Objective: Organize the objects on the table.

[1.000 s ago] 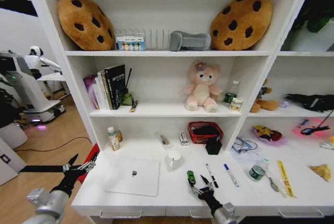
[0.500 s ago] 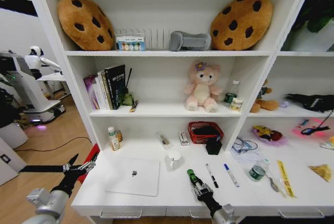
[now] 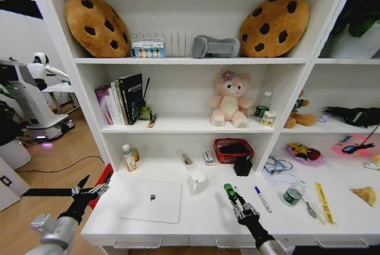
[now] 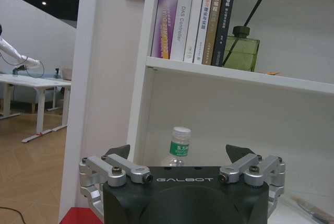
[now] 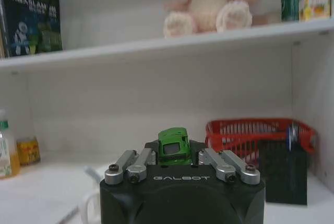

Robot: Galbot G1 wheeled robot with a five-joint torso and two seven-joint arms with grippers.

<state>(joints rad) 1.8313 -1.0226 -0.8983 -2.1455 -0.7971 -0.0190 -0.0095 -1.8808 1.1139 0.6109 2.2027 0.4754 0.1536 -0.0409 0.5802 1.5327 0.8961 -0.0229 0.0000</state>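
I have the right gripper (image 3: 233, 198) low and right of centre in the head view, raised over the white bench (image 3: 202, 219), its jaws clamped on the small green toy car (image 3: 229, 191); from the right wrist camera the car (image 5: 173, 143) sits pinched between the two jaws with its windscreen facing the lens, and the red basket (image 5: 255, 132) stands behind it. Just right of that gripper in the head view lies the blue-capped pen (image 3: 262, 198) on the bench, a little apart from the jaws. The silver laptop (image 3: 152, 201) lies closed and flat left of centre, with a white mug (image 3: 198, 180) just beside its upper right corner. My left gripper (image 3: 89, 192) hangs at the lower left of the head view, off the bench's left edge, beside the laptop but not touching it; the left wrist camera shows its jaws (image 4: 177, 153) spread wide apart with nothing between them, pointed at a small bottle (image 4: 179, 148) under the bookshelf.
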